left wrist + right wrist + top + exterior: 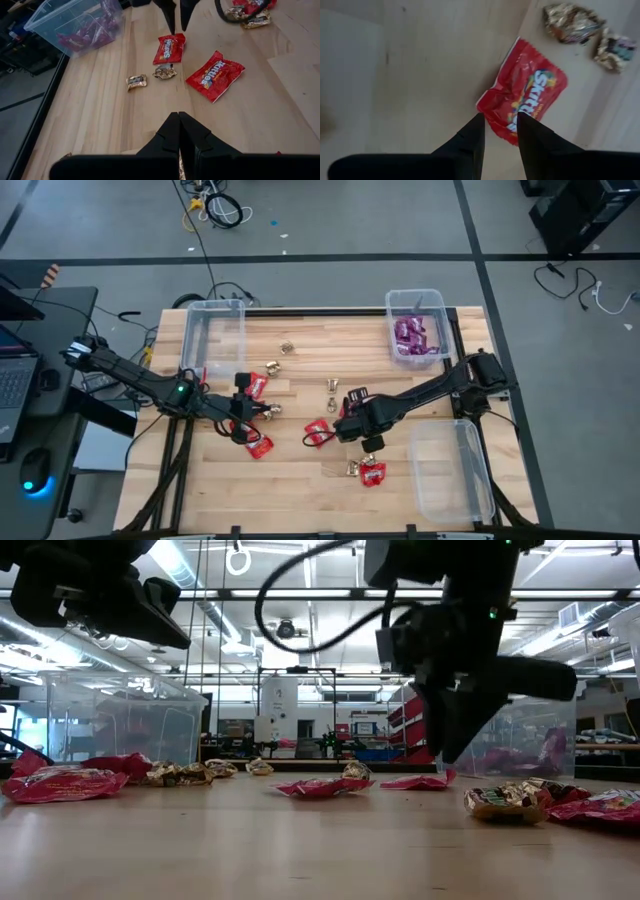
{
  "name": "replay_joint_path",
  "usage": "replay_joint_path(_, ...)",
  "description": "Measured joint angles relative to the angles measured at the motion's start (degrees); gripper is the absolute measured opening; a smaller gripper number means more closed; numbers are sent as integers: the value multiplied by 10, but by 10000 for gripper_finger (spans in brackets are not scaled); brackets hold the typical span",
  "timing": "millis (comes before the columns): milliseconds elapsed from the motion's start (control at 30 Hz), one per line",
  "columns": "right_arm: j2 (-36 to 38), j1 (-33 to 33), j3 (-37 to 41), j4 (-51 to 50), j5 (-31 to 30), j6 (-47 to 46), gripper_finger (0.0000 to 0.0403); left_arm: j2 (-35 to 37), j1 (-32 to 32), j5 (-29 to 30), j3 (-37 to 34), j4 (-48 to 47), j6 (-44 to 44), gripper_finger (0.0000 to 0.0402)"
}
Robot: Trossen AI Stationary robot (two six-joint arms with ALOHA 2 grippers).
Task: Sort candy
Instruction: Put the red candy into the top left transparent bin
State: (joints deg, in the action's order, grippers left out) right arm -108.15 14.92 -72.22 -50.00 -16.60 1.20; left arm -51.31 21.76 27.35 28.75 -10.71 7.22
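Right gripper (499, 127) low over worktop (300, 480) centre, jaws slightly spread astride edge of red Skittles packet (524, 96), left gripper (179, 131) at 9 o'clock, jaws pressed together, red and gold candy scattered mid-worktop, purple packets (412, 335) in clear bin (440, 310) at 1 o'clock

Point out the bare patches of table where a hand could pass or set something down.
Free: the strip between the empty bin and the purple-candy bin, save one gold piece; also the front left corner. Crowded: mid-table, where red packets lie around the left gripper and right gripper.
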Motion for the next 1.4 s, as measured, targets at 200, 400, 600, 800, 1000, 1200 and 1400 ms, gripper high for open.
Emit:
replay_joint_path(200,-24,-1,0,-6,0,-8,99,0,0,0,0,0,0,1)
replay_joint_path(400,-24,-7,0,-8,0,-21,99,0,0,0,0,0,0,1)
replay_joint_path(600,-24,-17,0,-7,2,-25,99,0,0,0,0,0,0,1)
replay_joint_path(800,-24,-26,0,-5,5,-25,99,0,0,0,0,0,0,1)
replay_joint_path(1000,-24,-31,0,8,25,-12,99,0,0,0,0,0,0,1)
replay_joint_path(1200,-24,-36,0,9,30,-11,88,0,0,0,0,1,0,1)
replay_joint_path(1400,-24,-39,0,9,39,-10,44,0,0,0,0,0,0,1)
